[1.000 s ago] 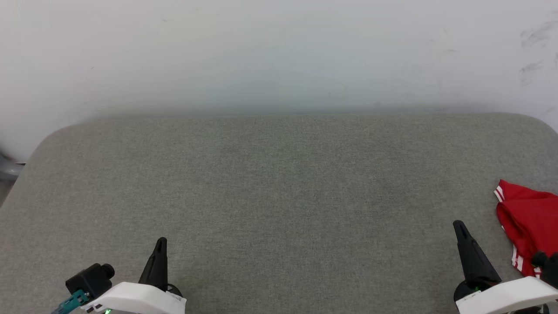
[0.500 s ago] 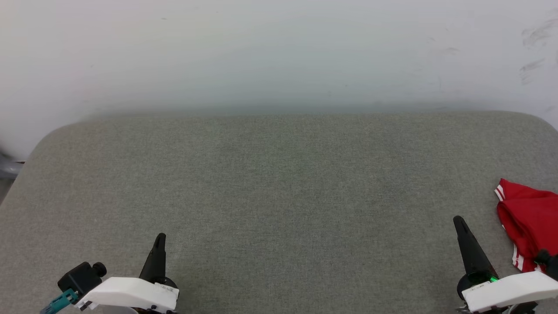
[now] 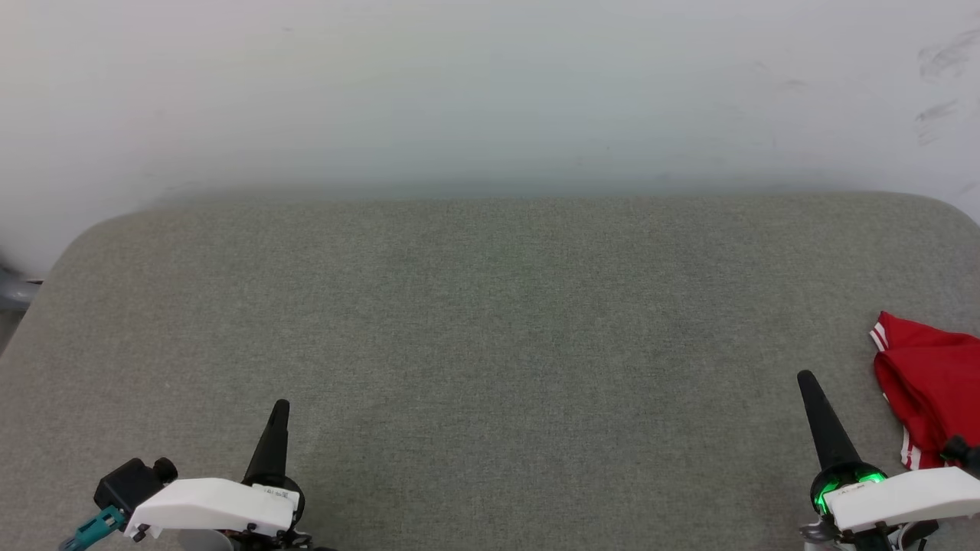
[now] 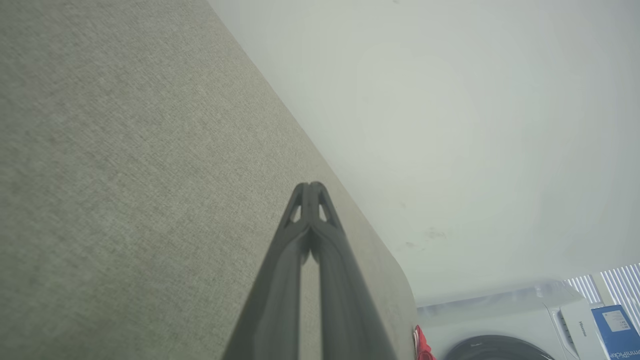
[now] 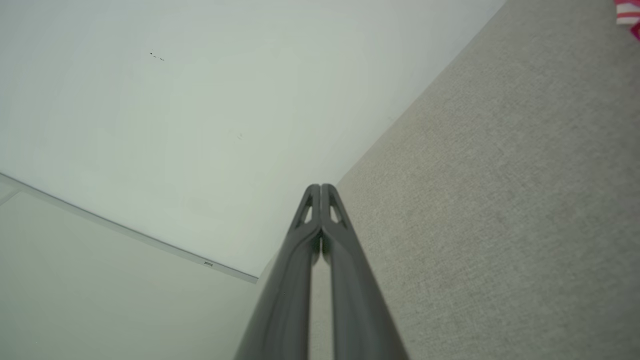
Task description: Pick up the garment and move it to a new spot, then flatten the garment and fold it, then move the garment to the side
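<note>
Grey felt-like cloth covers the counter [image 3: 490, 321], and both arms sit low at its near edge. The left end effector [image 3: 280, 409] is at the lower left and the right end effector [image 3: 805, 380] at the lower right. Each has its two dark fingers pressed together to a single tip with nothing between them, which both wrist views bear out. Over the last second both have crept a little up the head view, the left arm also sliding outward, and a green light [image 3: 842, 484] at the right wrist now shows more plainly. The counter's far edge and the red cloth have drifted up slightly as well, so part of that shift is the camera's own. I read it as a small resettling of the arms, not a reach toward anything. Just to the right of the right end effector, and apart from it, the garment [image 3: 930, 375] lies gathered at the counter's right side, red with white striped trim and cut off by the picture's edge. Whether it is folded or merely bunched cannot be told. A garment lying there could be waiting to be lifted, or already folded and set aside. Beyond the counter rises a plain pale wall [image 3: 490, 92]. The left wrist view catches a white washing machine [image 4: 560, 312], its contents hidden, and a blue box [image 4: 617, 332] beside it.
</note>
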